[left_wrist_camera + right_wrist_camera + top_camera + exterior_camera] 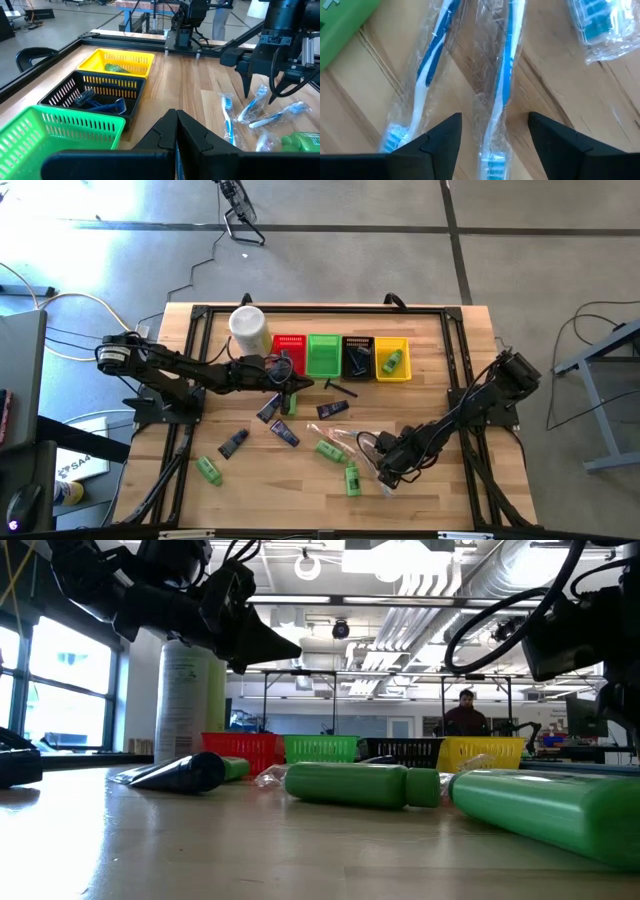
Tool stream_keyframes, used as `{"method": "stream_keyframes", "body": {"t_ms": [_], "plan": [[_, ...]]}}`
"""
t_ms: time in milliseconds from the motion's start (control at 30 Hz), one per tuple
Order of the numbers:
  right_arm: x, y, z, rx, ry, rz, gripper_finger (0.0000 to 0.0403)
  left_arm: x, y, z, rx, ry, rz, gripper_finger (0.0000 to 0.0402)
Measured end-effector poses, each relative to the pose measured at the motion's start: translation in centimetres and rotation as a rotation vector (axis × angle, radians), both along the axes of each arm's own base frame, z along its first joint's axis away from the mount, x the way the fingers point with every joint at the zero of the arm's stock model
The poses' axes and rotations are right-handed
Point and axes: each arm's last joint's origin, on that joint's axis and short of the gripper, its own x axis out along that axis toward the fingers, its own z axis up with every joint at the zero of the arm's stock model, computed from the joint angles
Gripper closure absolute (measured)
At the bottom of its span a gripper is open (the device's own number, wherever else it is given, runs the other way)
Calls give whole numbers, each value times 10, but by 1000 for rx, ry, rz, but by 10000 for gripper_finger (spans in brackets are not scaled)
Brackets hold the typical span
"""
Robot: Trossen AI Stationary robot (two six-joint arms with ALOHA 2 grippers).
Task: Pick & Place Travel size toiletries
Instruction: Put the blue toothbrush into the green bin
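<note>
Travel size toiletries lie scattered on the wooden table: green bottles (328, 448), dark tubes (283, 432) and plastic-wrapped blue toothbrushes (227, 120). My right gripper (495, 145) points down, open, low over the near right part of the table. Its fingers stand on either side of one wrapped toothbrush (506, 85) lying flat on the wood, without touching it. A second wrapped toothbrush (427, 75) lies beside it. My left gripper (176, 131) is shut on nothing and hovers near level in front of the baskets.
Red (289, 352), green (323, 352), black (357, 355) and yellow (392, 360) baskets stand in a row at the far edge. Blue razors (102, 102) lie in the black one, a green bottle (116, 68) in the yellow one. A white canister (248, 330) stands left of them.
</note>
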Motion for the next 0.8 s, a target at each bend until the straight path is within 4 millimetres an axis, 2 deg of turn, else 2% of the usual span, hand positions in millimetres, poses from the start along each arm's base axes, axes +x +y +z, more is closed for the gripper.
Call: {"method": "stream_keyframes", "body": {"t_ms": [567, 800], "plan": [[-2, -2, -2, -5, 26, -1, 343, 0, 0, 0, 0, 0, 0, 394], [-3, -2, 2, 21, 20, 4, 391, 0, 0, 0, 0, 0, 0, 394]]}}
